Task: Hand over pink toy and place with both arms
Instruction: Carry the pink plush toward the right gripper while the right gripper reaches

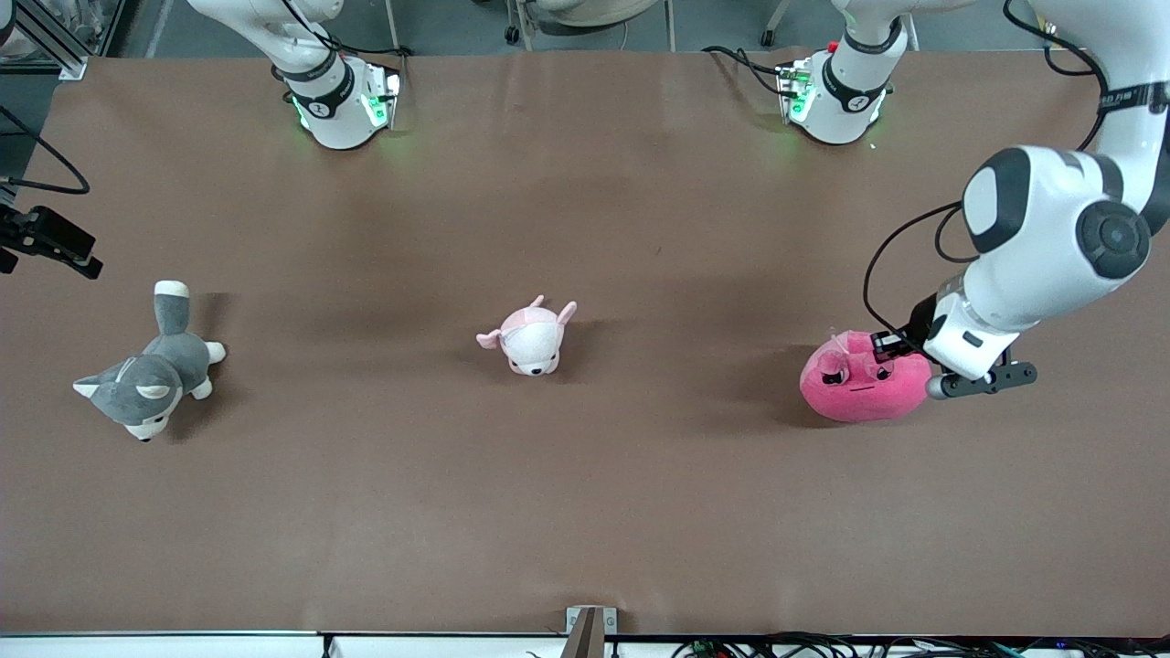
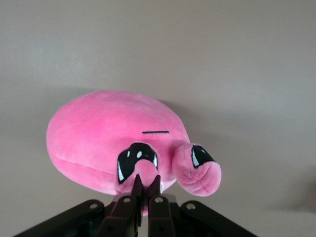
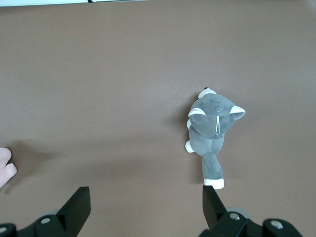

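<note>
No text, label, brand or number can be read with any certainty. A dark band on the left arm (image 1: 1133,96), at about two o'clock in the front view, carries small white characters, too tiny to make out.

Brown matte table covering (image 1: 585,512), lightly creased, evenly lit from above. Grey floor along the robots' edge, chair legs (image 1: 516,27) visible. Aluminium framing (image 1: 55,41) at one corner. Cables (image 1: 823,647) along the camera-side edge.
</note>
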`<act>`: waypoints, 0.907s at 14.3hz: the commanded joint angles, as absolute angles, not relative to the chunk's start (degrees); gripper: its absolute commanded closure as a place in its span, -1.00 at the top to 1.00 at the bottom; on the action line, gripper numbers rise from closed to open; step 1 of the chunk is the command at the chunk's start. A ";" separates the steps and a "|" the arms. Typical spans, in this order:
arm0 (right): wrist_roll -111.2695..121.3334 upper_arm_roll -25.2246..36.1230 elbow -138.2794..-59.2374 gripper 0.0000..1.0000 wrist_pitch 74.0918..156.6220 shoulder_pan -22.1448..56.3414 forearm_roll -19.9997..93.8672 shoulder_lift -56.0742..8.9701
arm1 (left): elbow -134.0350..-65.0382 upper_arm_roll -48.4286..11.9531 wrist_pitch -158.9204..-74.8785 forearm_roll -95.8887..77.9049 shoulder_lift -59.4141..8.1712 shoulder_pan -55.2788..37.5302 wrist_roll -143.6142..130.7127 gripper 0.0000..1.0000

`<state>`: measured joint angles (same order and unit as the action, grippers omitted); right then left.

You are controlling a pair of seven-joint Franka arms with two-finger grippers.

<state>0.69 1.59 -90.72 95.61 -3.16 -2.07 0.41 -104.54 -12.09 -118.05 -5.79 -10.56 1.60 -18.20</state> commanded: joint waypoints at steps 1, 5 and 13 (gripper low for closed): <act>0.97 1.49 -92.72 1.00 95.80 -3.52 -1.49 2.37 | -96.71 -16.42 -109.89 -6.77 -8.70 1.32 -23.45 -1.00; 0.97 1.49 -92.72 1.00 95.80 -3.52 -1.41 2.37 | -87.38 -22.49 -108.46 -15.18 -11.85 0.27 -31.89 -1.00; 0.79 1.76 -92.72 1.00 90.71 -4.04 13.58 1.85 | -71.37 -24.26 -125.81 -18.10 -26.10 -18.87 -48.93 -1.00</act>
